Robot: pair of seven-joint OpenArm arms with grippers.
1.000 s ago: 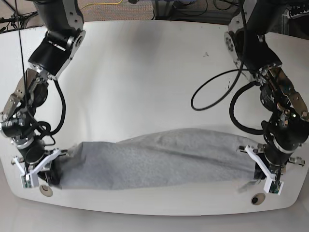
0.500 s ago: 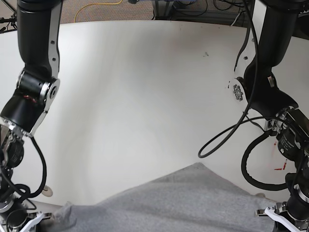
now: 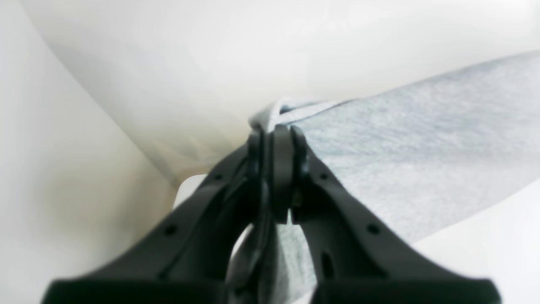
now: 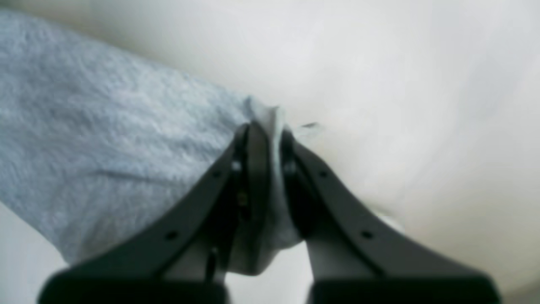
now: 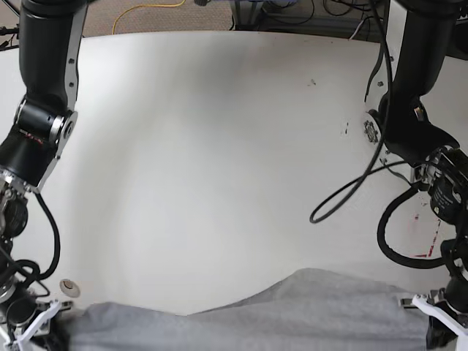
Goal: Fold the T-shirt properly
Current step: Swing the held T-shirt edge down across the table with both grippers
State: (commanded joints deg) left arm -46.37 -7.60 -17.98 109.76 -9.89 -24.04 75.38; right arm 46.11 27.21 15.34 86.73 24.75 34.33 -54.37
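My left gripper (image 3: 276, 139) and right gripper (image 4: 263, 139) each pinch an end of the T-shirt (image 5: 292, 311), stretched across the base view's bottom edge (lifted, I judge). Step: carrying it taut. Next: lay it flat on the table (image 5: 219, 146), keeping tension even.

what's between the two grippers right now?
The T-shirt spans it: left gripper and right gripper each pinch a corner, grey cloth stretched between, as the base view shows.
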